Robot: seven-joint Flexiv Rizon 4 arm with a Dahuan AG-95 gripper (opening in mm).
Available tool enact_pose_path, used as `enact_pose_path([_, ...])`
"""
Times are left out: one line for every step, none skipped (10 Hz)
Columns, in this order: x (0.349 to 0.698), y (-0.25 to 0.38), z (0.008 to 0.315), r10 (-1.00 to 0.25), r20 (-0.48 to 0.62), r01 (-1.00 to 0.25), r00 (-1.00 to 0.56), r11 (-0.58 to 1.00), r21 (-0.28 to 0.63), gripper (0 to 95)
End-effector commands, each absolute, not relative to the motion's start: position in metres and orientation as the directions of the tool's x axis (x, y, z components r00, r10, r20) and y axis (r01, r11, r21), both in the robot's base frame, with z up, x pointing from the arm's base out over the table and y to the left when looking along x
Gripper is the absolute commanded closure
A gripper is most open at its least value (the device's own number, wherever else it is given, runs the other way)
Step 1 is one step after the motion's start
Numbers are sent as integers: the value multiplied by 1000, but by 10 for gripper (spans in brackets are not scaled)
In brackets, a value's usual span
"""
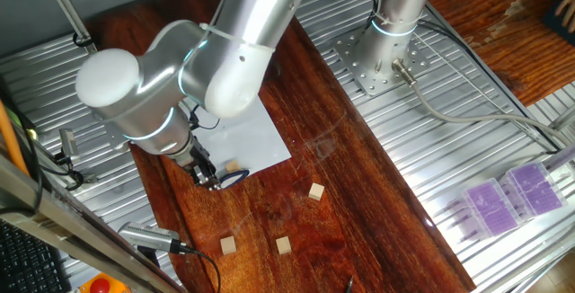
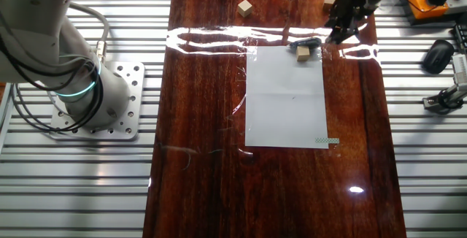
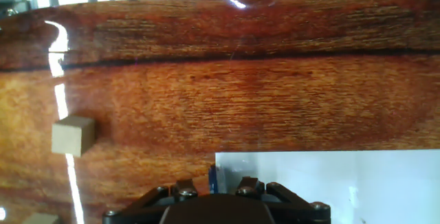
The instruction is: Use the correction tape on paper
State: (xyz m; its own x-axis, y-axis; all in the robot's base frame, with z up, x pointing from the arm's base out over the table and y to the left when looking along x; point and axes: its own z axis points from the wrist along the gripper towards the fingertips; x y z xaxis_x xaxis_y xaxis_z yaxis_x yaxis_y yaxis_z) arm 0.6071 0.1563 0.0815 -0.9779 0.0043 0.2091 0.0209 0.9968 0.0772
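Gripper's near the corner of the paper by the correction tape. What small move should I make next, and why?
Probably ease the gripper sideways over the correction tape and lower it. The tape lies at the corner of the paper, beside a wooden cube, and the fingers appear beside it rather than around it. Whether they are open is unclear, so check before descending.

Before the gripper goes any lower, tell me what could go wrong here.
1. A wooden cube sits on the paper right beside the correction tape, so the gripper may knock or catch the cube instead.
2. The tape lies at the sheet's corner; a nudge could push it off onto the table.
3. The paper, taped at only one corner, might shift when pressed.
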Motion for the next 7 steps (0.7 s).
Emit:
enact_pose_path([607, 156, 82, -3, 247, 19, -969, 996, 87, 570])
enact_pose_path([607, 156, 78, 1, 251, 24, -968, 996, 88, 570])
enact_pose_path([608, 155, 73, 1, 253, 24, -967, 996, 89, 570])
enact_pose_path([608, 154, 70, 2, 258, 25, -966, 996, 88, 570])
enact_pose_path([609, 153, 66, 2, 265, 26, -964, 996, 87, 570])
enact_pose_path([608, 153, 62, 7, 276, 32, -961, 996, 85, 570])
enact_pose_path([604, 152, 59, 6, 278, 31, -961, 996, 84, 570])
